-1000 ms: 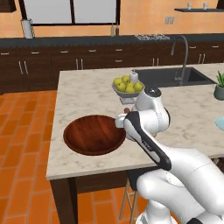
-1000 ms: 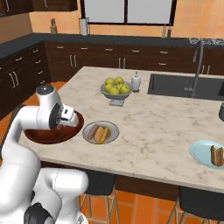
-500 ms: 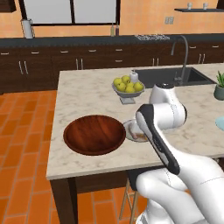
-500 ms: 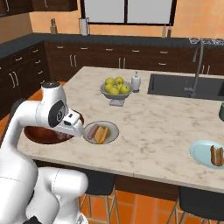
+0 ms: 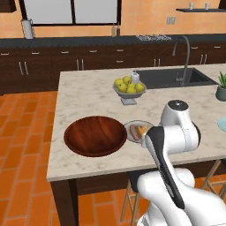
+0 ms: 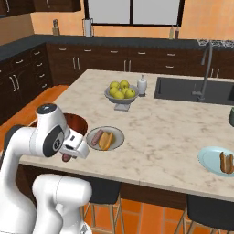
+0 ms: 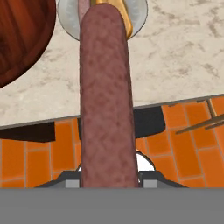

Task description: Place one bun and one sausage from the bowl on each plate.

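Thin pinkish-brown sausage rod (image 7: 106,96) sits clamped in the two-finger gripper (image 7: 107,175); jaws nearly shut, pinched on its near end. In the hand view its long axis runs straight out along the gripper's line of sight, far end pointing at the small grey round plate (image 7: 70,17). From the right base view the sausage end (image 6: 66,157) pokes out under the gripper (image 6: 68,153), hanging off the front edge of the pale marble island counter (image 6: 173,137), above the orange tile floor (image 6: 146,215).

The grey plate (image 6: 106,138) already has a thin pinkish sausage (image 6: 95,137) and an orange-yellow oblong bun (image 6: 106,140) lying side by side. The pale blue round plate (image 6: 208,161) is well apart, far toward the right end of the counter, and carries a tan-brown bun (image 6: 226,163) and no sausage I can make out. So the held sausage probably belongs there, judging from the layout.

Key relation: the blue plate lies far off to the gripper's right, across the counter, while the sausage currently points toward the grey plate. Next move needs a wide swing or base drive rightward, then laying the rod alongside the tan bun.

Wide shallow dark red-brown wooden bowl (image 5: 95,134) looks empty in the left base view, just beside the grey plate (image 5: 131,129). Grey footed bowl of yellow-green apples (image 5: 128,88) stands further back, near the dark sink (image 5: 170,77).
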